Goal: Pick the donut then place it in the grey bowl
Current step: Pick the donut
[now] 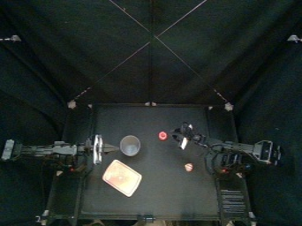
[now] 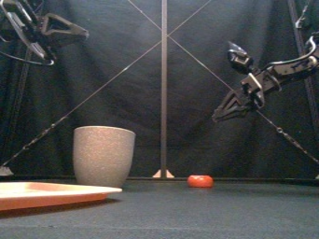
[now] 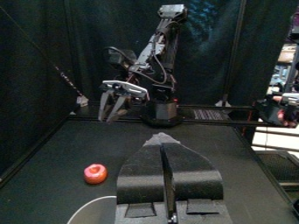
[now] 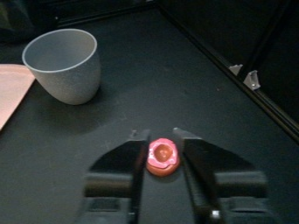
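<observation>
Right hand point(image 2: 222, 114) released: jaws spread, gripping nothing. It hangs well above the desk point(image 1: 165, 199) on a bent arm coming in from the right.

The donut point(image 1: 163, 136) is not gripped. It's small and red-pink, and lies flat on the desk in the far half, about mid-width. Relative to the hand it's lower and a bit to the left. In the right wrist view it shows in the gap between the two jaws, apart from both.

The grey bowl point(image 2: 104, 154) stands upright left of the donut and slightly nearer, with a clear gap between them. The pink plate point(image 1: 123, 177) lies flat on the near side of the bowl, close to it; can't tell if they touch.

A small red-and-white thing point(image 1: 189, 164) sits on the desk near-right of the donut, toward the right arm's base. It's too small to tell what it is.

The left hand point(image 3: 163, 175) is clenched, jaws pressed flat together. It's off the desk, just left of the bowl, and the bowl's rim shows right below it in the left wrist view.

Desk surface is black, matt and flat. Black curtains close off the back and both sides.
</observation>
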Action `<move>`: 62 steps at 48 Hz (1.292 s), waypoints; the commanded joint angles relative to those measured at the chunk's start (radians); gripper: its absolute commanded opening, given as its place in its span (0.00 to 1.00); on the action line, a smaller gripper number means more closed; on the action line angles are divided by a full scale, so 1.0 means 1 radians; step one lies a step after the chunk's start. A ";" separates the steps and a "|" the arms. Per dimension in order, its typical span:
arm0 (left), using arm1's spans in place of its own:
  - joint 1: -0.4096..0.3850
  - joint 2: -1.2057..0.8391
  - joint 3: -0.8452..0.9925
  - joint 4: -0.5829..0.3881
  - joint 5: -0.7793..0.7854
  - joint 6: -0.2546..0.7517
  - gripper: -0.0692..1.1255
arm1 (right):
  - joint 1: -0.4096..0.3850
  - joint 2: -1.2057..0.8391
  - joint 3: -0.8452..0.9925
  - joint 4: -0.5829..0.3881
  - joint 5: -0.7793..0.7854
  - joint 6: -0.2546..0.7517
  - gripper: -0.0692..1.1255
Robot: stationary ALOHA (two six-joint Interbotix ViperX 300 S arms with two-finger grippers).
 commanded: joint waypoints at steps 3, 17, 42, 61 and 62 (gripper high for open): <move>0.003 0.005 -0.009 0.002 -0.009 0.002 0.04 | -0.005 0.100 -0.066 0.015 -0.017 0.002 0.98; 0.003 0.005 0.000 0.000 -0.009 0.002 0.04 | -0.014 0.295 -0.163 0.067 0.009 0.003 0.94; 0.011 0.005 0.023 -0.005 -0.049 0.000 0.04 | -0.055 0.457 -0.268 0.104 0.206 0.002 0.94; 0.011 0.005 0.023 -0.005 -0.049 -0.003 0.04 | -0.060 0.494 -0.299 0.092 0.249 0.002 0.93; 0.011 0.005 0.023 -0.003 -0.051 -0.003 0.04 | -0.060 0.495 -0.301 0.092 0.249 0.002 0.93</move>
